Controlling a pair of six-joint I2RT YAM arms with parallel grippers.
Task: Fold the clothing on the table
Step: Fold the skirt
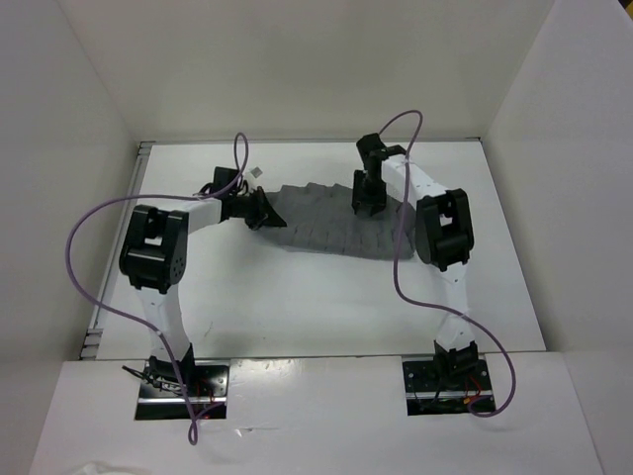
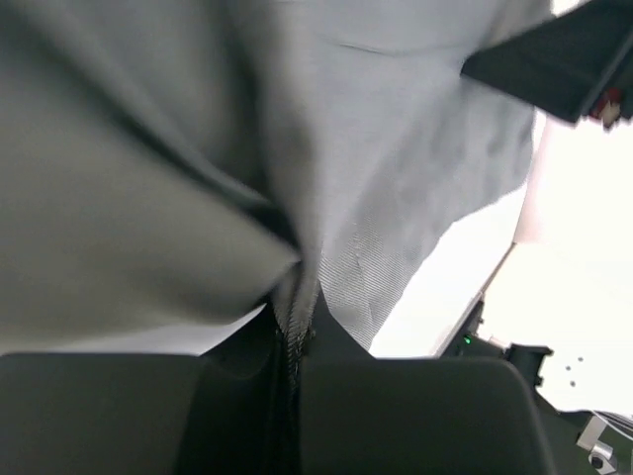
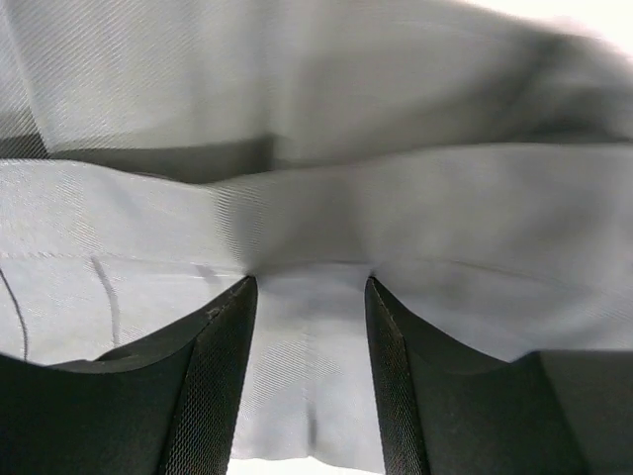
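Top external view: your left gripper clamped shut on left edge of pleated grey skirt, which lies spread far-centre on table. Your right gripper straddles right side, jaws apart, nothing pinched. No fold made yet; all folding likely remains.

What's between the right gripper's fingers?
Grey clothing fills the gap between the open right gripper's fingers, not clamped; the right wrist view shows it.
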